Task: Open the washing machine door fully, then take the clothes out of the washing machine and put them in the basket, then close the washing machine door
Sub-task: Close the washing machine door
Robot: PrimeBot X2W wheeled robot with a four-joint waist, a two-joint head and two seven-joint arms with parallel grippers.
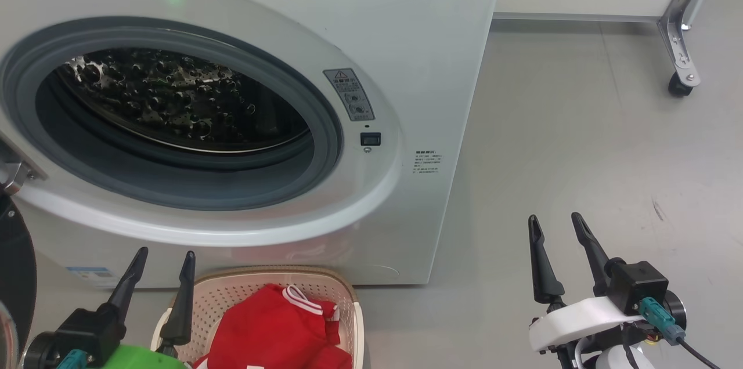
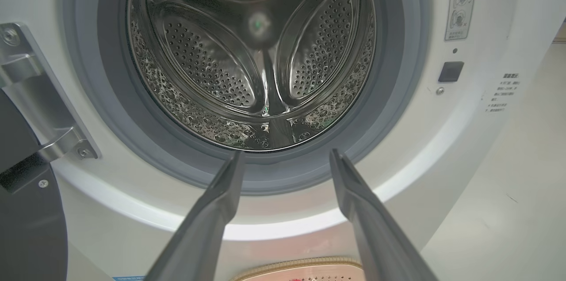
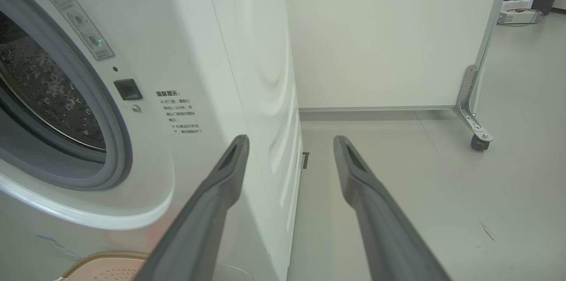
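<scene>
**Drum looks bare, jersey in basket, door left to shut**

At the far left, the washing machine door [image 1: 13,264] stands swung wide, its dark rim seen edge-on beside the metal hinge [image 2: 44,108]. Next along, the left claw [image 1: 166,254] hovers with its two fingers apart and nothing between them. It points at the mouth of the washing machine [image 1: 418,96], whose steel drum [image 2: 265,51] shows no laundry in the part visible. Just below the opening, the basket [image 1: 273,270] sits on the floor [image 1: 580,154] against the machine's front, the red clothes [image 1: 273,328] heaped inside. Well to the right, the right claw [image 1: 554,224] is likewise spread and empty. Closing appears to be the step left. The door lies to the left of the left claw, which is by far the nearer arm. It would have to swing rightward on its hinge to meet the opening.
</scene>
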